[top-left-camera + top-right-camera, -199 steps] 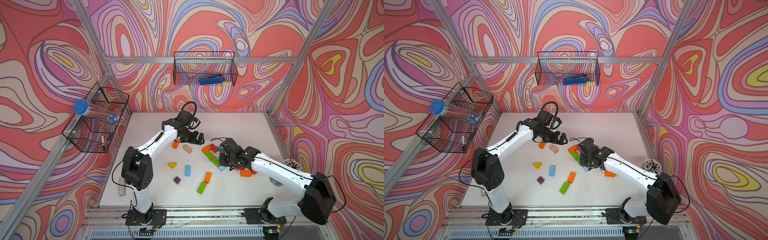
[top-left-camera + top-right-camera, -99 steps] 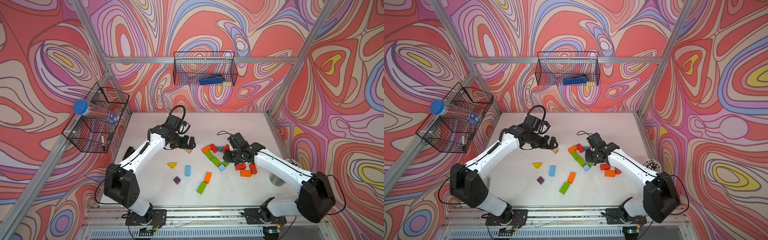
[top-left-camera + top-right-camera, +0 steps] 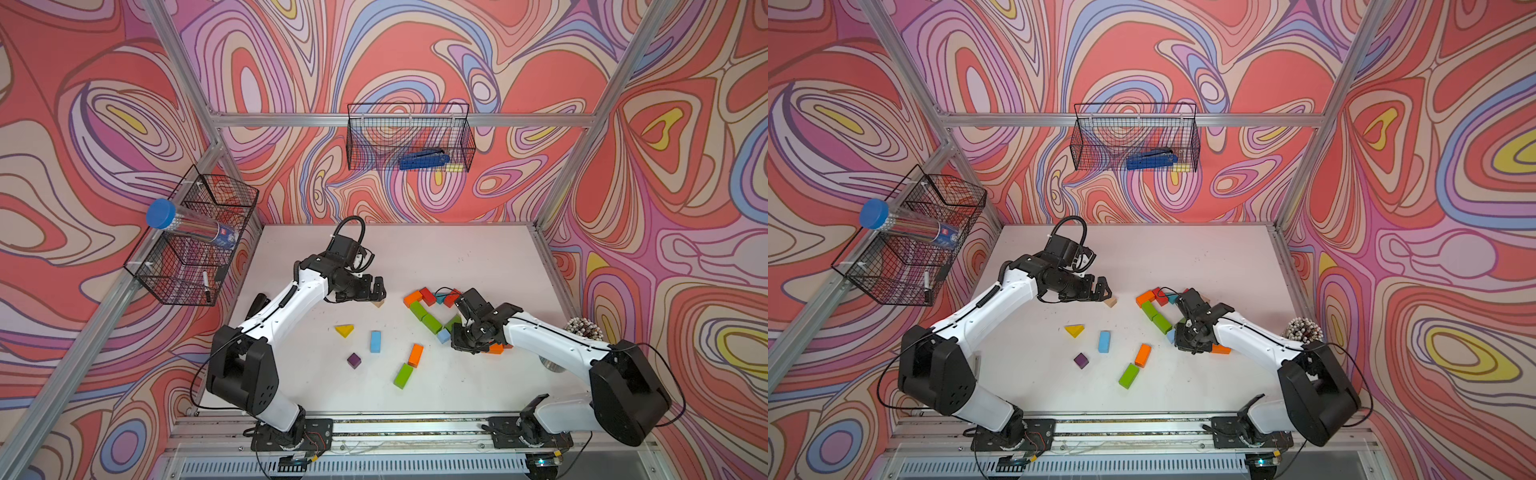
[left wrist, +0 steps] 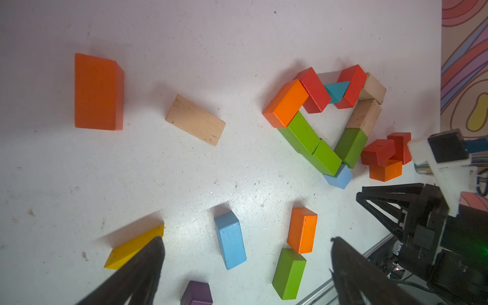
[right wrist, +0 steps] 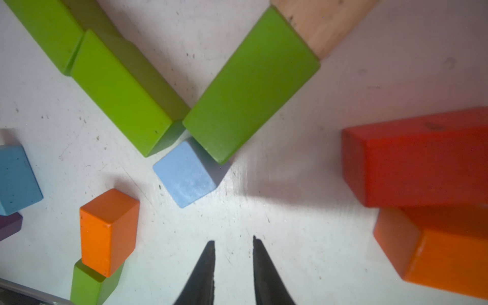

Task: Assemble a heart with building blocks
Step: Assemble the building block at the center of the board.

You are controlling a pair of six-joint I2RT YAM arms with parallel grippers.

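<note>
Near the light blue cube, right pincer slightly open over open table; left pincer spread wide.

Light blue cube: painted wood, matt, chalky wear. Green brick: smooth satin paint. Plain wood brick: bare, grained, speckled. Table: white, matt, scuffed. Wire basket: black metal mesh. Frame rail: brushed aluminium.
</note>
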